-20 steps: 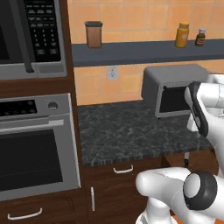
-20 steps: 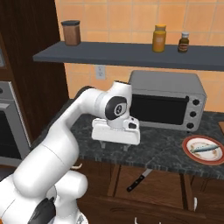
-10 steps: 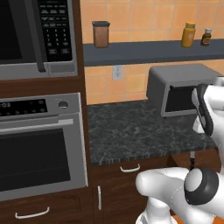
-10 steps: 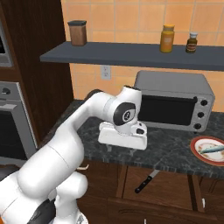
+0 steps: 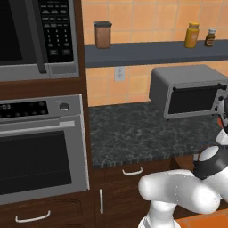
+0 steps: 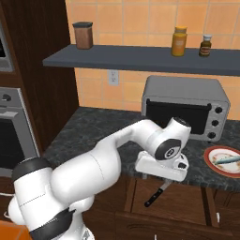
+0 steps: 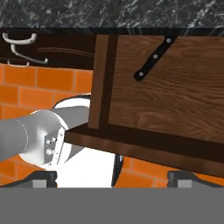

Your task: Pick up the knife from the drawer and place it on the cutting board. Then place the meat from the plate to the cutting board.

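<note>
Drawer (image 6: 178, 201) pulled open below the counter edge, knife (image 6: 157, 194) lying diagonally on its wooden floor, black handle toward the near left. Gripper (image 6: 161, 174) hangs above the drawer, over the knife, not touching it; fingers (image 7: 183, 177) set wide apart, nothing between them. Farther right on the dark counter (image 6: 89, 131), plate (image 6: 224, 161) with the meat (image 6: 226, 160) on it. Toaster oven (image 6: 185, 107) behind.
</note>
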